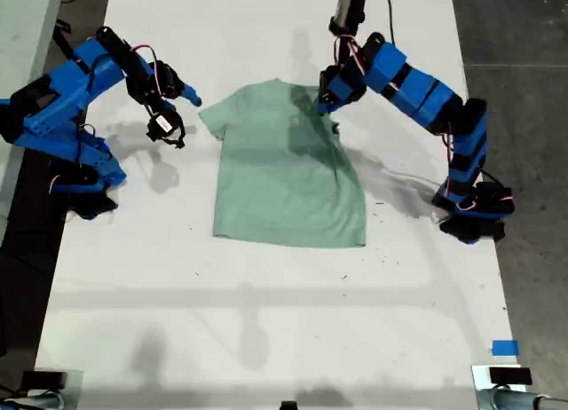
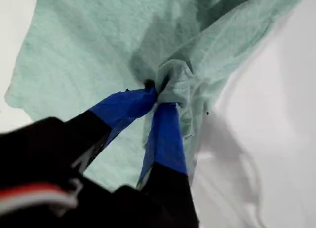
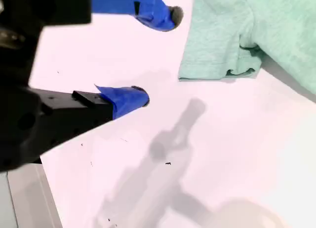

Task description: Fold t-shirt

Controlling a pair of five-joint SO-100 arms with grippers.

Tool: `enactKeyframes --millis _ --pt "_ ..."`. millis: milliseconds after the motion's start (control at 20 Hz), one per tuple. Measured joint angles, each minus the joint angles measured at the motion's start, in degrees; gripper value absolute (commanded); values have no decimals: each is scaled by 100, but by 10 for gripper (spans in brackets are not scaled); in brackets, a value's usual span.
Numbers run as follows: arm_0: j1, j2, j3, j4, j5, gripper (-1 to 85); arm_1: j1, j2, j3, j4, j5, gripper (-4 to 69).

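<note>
First claw [image 2: 159, 97] pinches the t-shirt [image 1: 288, 175] sleeve, starting a fold; second claw [image 3: 155, 55] gapes empty, needing the other sleeve.

A white table [image 1: 266, 303] fills most of the exterior view, its surface marked with a few small dark specks. A small blue tape patch [image 1: 504, 347] sits near the table's corner at the exterior view's lower right. Just below that patch, at the table's edge, rests a dark clamp-like device [image 1: 508, 376]. Another small dark device [image 1: 43, 378] sits at the table's corner at the exterior view's lower left. Grey floor [image 1: 524, 37] shows beyond the table's edge on the exterior view's right.
</note>
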Motion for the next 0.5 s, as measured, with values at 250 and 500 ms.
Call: enactKeyframes --millis 250,500 --pt "0 0 0 -18 0 262 -290 -1099 -220 -958 519 340" --pt "0 0 0 -44 0 270 -334 -475 -448 -949 18 287"
